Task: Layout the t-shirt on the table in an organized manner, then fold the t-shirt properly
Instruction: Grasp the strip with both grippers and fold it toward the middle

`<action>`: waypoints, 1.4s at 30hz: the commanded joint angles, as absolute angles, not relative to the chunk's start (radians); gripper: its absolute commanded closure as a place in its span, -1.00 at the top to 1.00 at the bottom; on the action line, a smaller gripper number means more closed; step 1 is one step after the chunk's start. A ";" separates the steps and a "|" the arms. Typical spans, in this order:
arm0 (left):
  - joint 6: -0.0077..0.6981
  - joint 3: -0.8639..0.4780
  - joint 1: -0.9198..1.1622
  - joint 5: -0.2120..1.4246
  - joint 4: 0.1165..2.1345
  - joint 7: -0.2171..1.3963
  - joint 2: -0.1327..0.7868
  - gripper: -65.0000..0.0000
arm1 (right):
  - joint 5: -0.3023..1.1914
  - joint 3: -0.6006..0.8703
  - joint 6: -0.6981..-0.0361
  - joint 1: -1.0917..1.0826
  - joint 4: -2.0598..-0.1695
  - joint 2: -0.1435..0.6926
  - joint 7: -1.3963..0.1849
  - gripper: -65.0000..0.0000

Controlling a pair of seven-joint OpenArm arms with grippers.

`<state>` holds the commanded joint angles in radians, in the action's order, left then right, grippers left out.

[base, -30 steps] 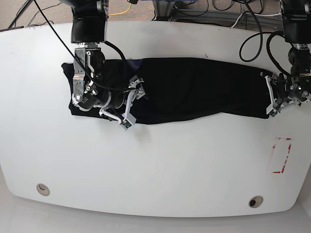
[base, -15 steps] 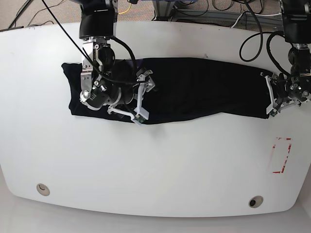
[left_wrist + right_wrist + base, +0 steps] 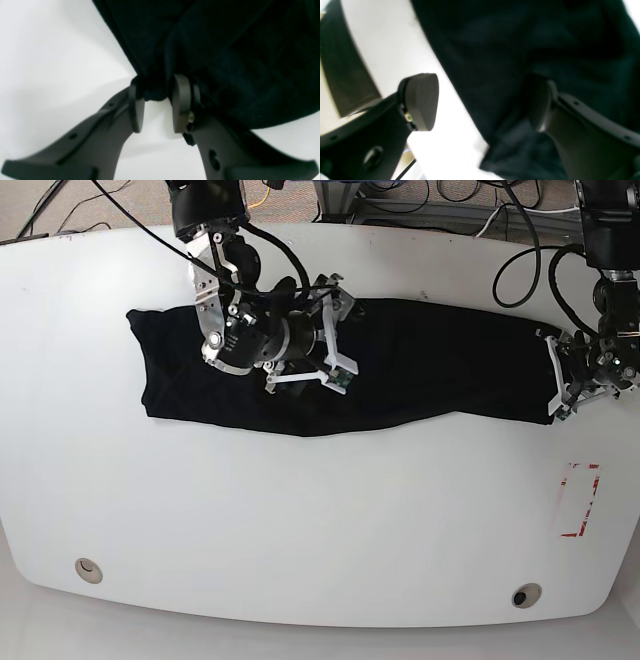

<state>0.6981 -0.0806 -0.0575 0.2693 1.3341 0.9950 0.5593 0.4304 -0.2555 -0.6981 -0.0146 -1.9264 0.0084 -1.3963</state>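
No containers in view. Soft, wrinkly plain black cloth t-shirt (image 3: 420,370) lies as a long band across the far half of the big white smooth surface (image 3: 300,520) with rounded corners.

Left tool (image 3: 156,100) at the band's end nearest the red tape rectangle (image 3: 580,500); fingers (image 3: 181,102) clamped on a bunched bit of cloth edge.

Right tool (image 3: 335,340) over the band's middle, fingers spread wide apart; one pad (image 3: 420,100) over bare white, the other against dark cloth; contact cannot be told.

Two small round holes (image 3: 88,569) near the front edge. Cables (image 3: 480,205) on the floor behind.
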 joint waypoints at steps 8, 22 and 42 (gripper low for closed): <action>0.698 -0.084 -0.065 0.269 1.524 1.000 0.561 -0.47 | 0.426 -0.163 -0.698 -0.035 -1.972 0.050 -1.396 0.52; 0.698 -0.185 -0.159 0.274 1.782 1.175 0.506 0.15 | 0.423 0.048 -0.698 -0.093 -1.968 0.183 -1.363 0.52; 0.698 0.076 -0.237 0.266 1.624 1.198 0.272 0.15 | 0.423 0.053 -0.698 -0.087 -1.966 0.191 -1.363 0.52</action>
<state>0.6981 0.0760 -0.2371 0.2662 1.6241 1.1976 0.2723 0.4227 0.0529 -0.6981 -0.0867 -1.9663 0.1910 -1.3633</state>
